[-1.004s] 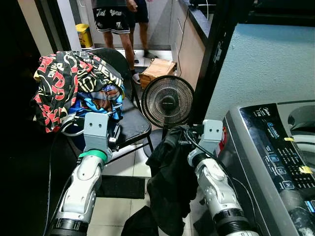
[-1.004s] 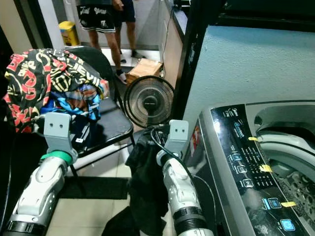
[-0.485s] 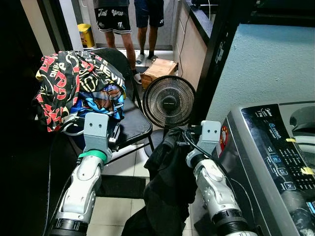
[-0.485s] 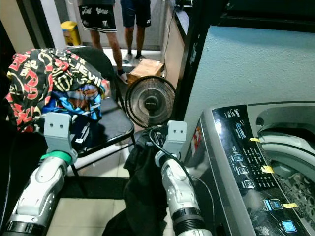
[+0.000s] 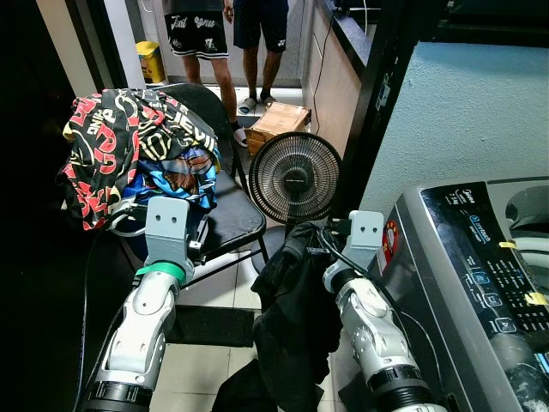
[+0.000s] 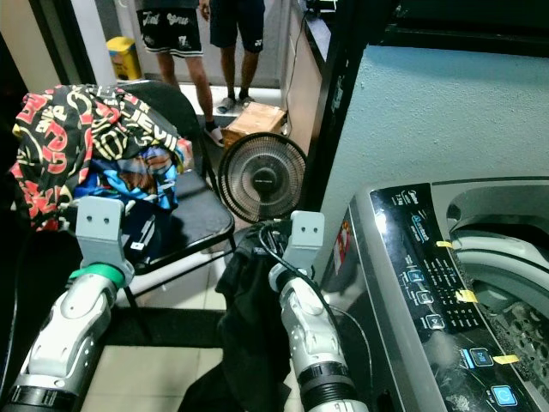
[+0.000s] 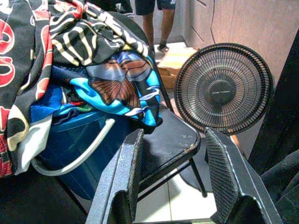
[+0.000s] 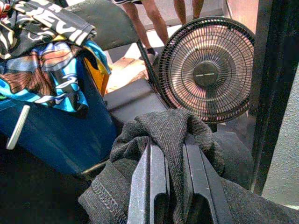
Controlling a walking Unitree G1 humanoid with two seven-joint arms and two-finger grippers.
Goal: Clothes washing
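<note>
My right gripper (image 8: 174,154) is shut on a dark grey garment (image 5: 296,318), which hangs from its fingers toward the floor between the chair and the washer. The washing machine (image 6: 429,283) stands at the right, its drum opening (image 6: 502,257) visible at the far right. My left gripper (image 7: 173,182) is open and holds nothing; it points at the chair's seat. A pile of printed clothes (image 5: 129,142), black-red and blue, lies over a blue basket (image 7: 88,149) on the black chair (image 5: 227,215).
A black floor fan (image 5: 293,178) stands just beyond the hanging garment. A brown box (image 5: 276,120) lies on the floor behind it. Two people's legs (image 5: 225,43) stand in the doorway, near a yellow bin (image 5: 150,60). A dark mat (image 5: 210,326) lies under the chair.
The people in the doorway have shifted their legs. The hanging garment sways slightly under my right gripper; both arms stay nearly still.
</note>
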